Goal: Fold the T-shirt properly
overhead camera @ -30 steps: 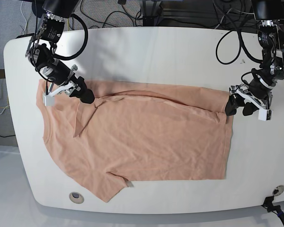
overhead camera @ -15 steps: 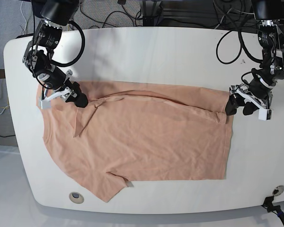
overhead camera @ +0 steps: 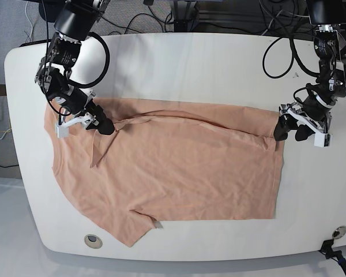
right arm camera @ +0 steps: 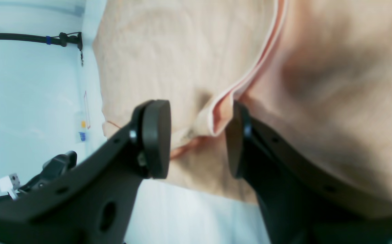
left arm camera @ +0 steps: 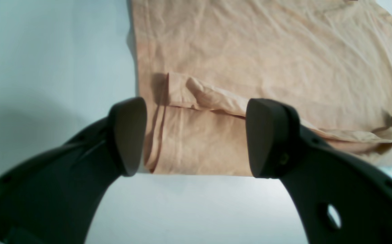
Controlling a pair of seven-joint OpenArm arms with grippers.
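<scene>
The peach-pink T-shirt (overhead camera: 179, 167) lies on the white table (overhead camera: 190, 63) with its far side folded over, plain side up, one sleeve pointing toward the near edge. My right gripper (overhead camera: 102, 125) is down at its neck end on the left. In the right wrist view the right gripper (right arm camera: 196, 140) stands open with a raised fold of the folded-over side (right arm camera: 250, 67) between its fingers. My left gripper (overhead camera: 291, 133) sits at the hem corner on the right. It is open (left arm camera: 199, 137), and its pads (left arm camera: 128, 135) straddle the folded-over hem of the T-shirt (left arm camera: 250, 51).
Black cables (overhead camera: 277, 52) hang over the table's far edge behind both arms. A round grommet (overhead camera: 92, 239) sits near the front left edge and a black fitting (overhead camera: 331, 245) at the front right corner.
The right gripper has turned and shifted slightly down along the neck end, and the shirt's upper left edge moved a little with it. The left arm has not moved.
</scene>
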